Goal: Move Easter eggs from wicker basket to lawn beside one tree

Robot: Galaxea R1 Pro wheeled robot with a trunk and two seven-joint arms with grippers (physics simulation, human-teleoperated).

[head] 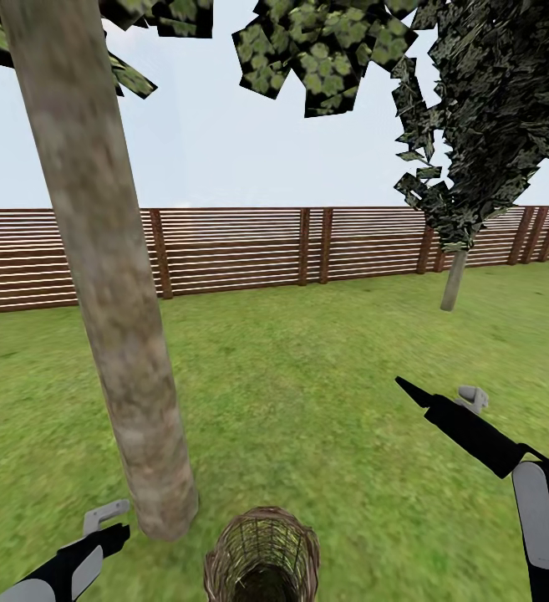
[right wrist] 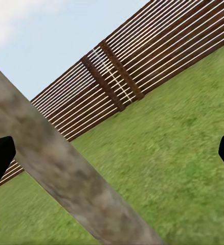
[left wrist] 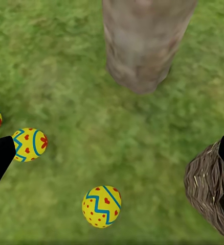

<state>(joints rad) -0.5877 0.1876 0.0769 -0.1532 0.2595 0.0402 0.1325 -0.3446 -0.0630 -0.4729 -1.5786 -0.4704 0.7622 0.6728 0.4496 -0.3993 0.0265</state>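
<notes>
Three Easter eggs (left wrist: 102, 206) lie on the lawn (head: 307, 376) near the tree (head: 115, 334); wicker basket (head: 262, 556) just right of the trunk. Left gripper (left wrist: 112, 155) and right gripper (right wrist: 112, 158): fingers spread, holding nothing.

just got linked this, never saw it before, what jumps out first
The thick grey-brown tree rising at the left of the head view, with the wicker basket on the lawn by its foot. In the left wrist view, three yellow Easter eggs lie on the grass near the trunk.
</notes>
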